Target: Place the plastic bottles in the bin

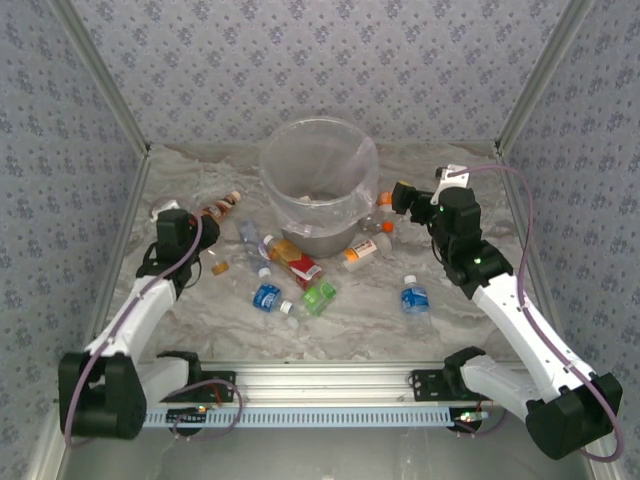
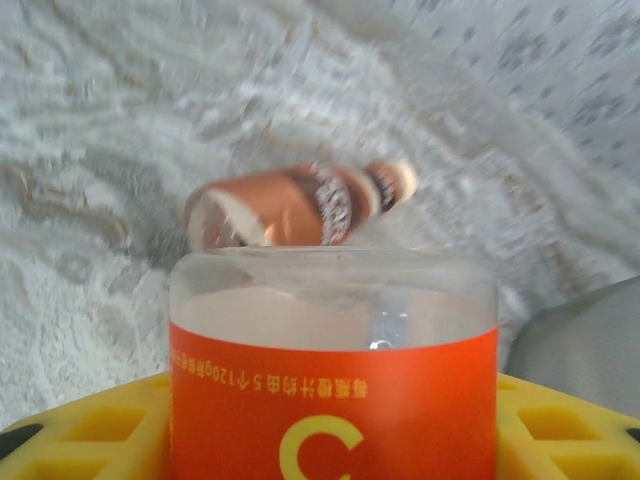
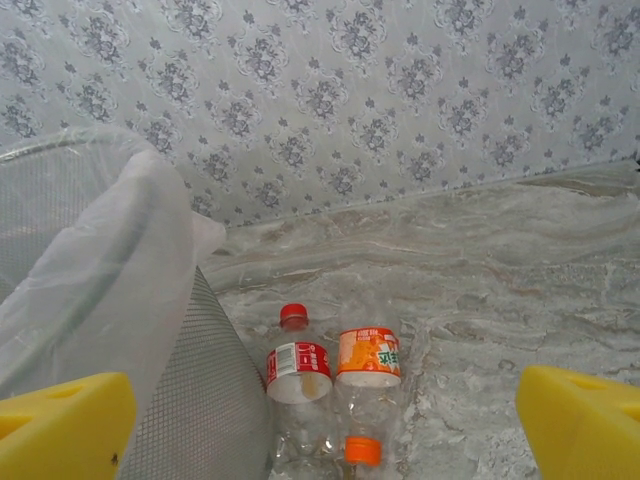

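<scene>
The left tool point(image 2: 332, 435) is clamped on an orange-labelled bottle point(image 2: 333, 375). Its yellow pads point(image 2: 90, 430) press against the label on either side, so the grip falls across the body. Whether the bottle is off the tabletop point(image 1: 360, 325) I cannot tell. Just beyond it a brown bottle point(image 2: 300, 205) lies on its side. The bin point(image 1: 290, 232) stands well off to that arm's right, at the middle of the far tabletop, so this bottle has a carry ahead of it.

The right tool point(image 3: 320, 430) hangs with its jaws wide apart and nothing gripped, close by the bin's right flank. Below the gap two bottles lie side by side. A red-capped bottle point(image 3: 298, 362) sits hard against the bin's wall and bag point(image 3: 120, 270). An orange-capped bottle point(image 3: 367, 360) lies to its right, turned the opposite way.

They look empty to me: light, thin-walled, easy to dent, slick and ready to roll. I'd judge the labelled waist the best hold, squeezed gently. The orange-capped one has room on its outer side, while the red-capped one is crowded by the bin. More bottles lie scattered in front of the bin, a blue-labelled bottle point(image 1: 415, 297) nearest the right arm.
</scene>
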You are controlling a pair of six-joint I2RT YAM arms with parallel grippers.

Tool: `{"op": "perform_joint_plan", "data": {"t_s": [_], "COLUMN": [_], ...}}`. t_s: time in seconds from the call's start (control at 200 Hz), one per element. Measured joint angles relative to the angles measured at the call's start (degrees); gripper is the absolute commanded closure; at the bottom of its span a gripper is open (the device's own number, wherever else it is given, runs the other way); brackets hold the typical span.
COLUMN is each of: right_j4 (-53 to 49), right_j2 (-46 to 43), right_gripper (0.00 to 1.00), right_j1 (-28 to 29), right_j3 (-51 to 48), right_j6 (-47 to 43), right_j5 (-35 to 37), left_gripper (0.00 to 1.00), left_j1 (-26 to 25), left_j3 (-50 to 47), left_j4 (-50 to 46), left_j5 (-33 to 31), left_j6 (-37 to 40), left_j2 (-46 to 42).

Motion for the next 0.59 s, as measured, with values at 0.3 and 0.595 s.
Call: {"op": "perform_joint_plan", "data": {"t_s": [0.3, 0.595], "right_j4": [-0.4, -1.5], "right_j2": [0.0, -1.1], "right_gripper": [0.00, 0.00], "right_j1": [-0.5, -0.5], "right_j3": [-0.6, -0.9], "right_j6": [3.0, 4.2], "right_j5": [0.0, 0.0], "left_gripper": [0.58, 0.57], "left_j1": [-3.6, -15.7], "left_j3": [13.7, 37.0], "left_j4": [5.5, 10.9], "left_j5": [2.5, 10.2], "left_j6": [1.2, 11.6], "left_j2": [-3.7, 12.5]}}
